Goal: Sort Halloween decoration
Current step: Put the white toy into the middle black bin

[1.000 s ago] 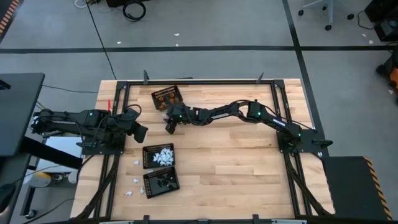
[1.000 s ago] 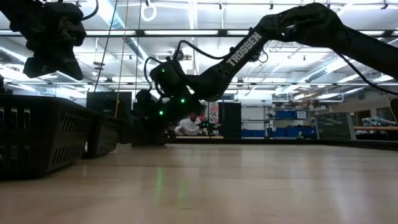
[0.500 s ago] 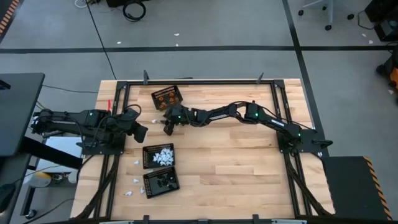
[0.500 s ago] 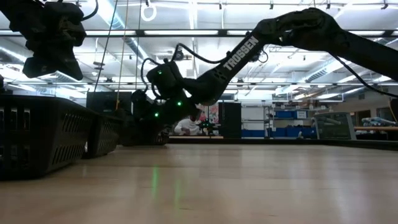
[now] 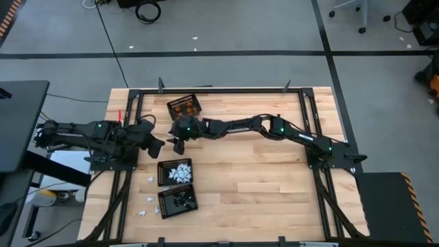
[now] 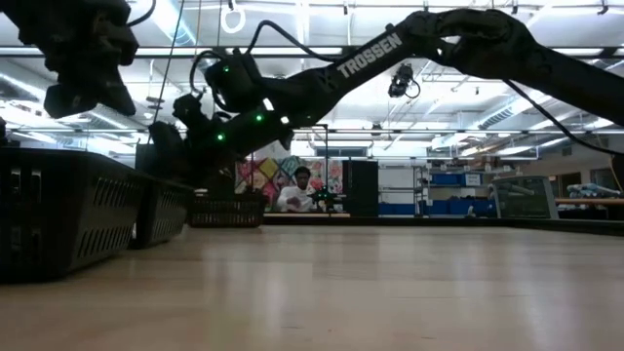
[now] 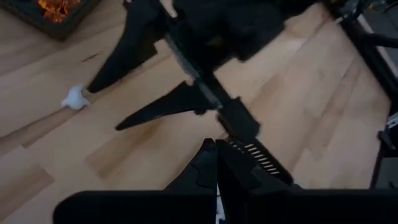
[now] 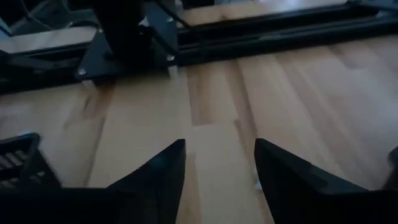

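Note:
Three black mesh baskets stand at the table's left: one with orange pieces point(image 5: 185, 106) farthest back, one with white pieces point(image 5: 175, 171), and one with black pieces point(image 5: 177, 200) nearest. A loose white piece point(image 7: 74, 98) lies on the wood. My right gripper point(image 7: 102, 109) hangs open above the table beside it, one fingertip showing just next to it and nothing between the fingers point(image 8: 168, 168). My left gripper point(image 5: 158, 146) waits shut, raised, close to the right one.
Four more white pieces point(image 5: 151, 180) lie on the wood left of the white and black baskets. A black frame rail point(image 5: 130, 137) runs along the table's left side and another point(image 5: 315, 137) along its right. Bare wood spreads to the right of the baskets.
My right gripper has risen off the table and gone toward the table's left edge, nearer my left gripper. The baskets and other loose pieces have stayed where they were, but the loose white piece by my right gripper now lies farther left.

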You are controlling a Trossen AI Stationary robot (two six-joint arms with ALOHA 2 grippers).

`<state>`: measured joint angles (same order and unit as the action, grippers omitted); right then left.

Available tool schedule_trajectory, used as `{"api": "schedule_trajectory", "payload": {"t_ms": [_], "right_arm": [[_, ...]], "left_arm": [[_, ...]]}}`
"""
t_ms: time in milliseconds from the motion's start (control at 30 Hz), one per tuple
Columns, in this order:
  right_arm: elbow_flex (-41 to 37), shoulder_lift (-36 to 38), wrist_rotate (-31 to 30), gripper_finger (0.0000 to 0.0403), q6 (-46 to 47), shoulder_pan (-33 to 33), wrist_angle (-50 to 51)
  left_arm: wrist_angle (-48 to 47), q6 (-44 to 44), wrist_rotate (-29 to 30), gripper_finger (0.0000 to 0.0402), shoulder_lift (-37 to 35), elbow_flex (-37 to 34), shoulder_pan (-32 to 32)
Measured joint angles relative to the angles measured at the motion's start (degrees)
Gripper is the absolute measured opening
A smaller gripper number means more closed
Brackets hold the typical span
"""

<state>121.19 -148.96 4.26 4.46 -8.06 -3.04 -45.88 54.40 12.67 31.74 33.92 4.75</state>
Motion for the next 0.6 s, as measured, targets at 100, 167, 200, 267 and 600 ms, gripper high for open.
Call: {"api": "schedule_trajectory", "payload": {"t_ms": [100,167,200,267,600], "right_arm": [[0.1,-0.1,-0.5,0.02,-0.9,-0.7,-2.1],[0.2,-0.1,-0.2,0.02,-0.6,-1.3,-4.0],[0.2,-0.1,-0.1,0.02,-0.6,-1.6,-4.6],[0.2,-0.1,-0.1,0.02,-1.5,-2.0,-5.1],[4.1,-0.1,0.4,0.0201,-2.7,-1.8,-4.2]], "left_arm": [[-0.6,0.0,0.4,0.0009,0.0,1.2,0.0],[-1.7,0.0,1.6,0.0009,0.0,2.2,0.0],[-2.4,0.0,2.5,0.0009,0.0,2.8,0.0],[-4.9,-0.2,4.8,0.0009,0.1,4.3,-0.1],[-9.1,-1.2,10.3,0.0009,0.1,6.3,-0.1]]}}
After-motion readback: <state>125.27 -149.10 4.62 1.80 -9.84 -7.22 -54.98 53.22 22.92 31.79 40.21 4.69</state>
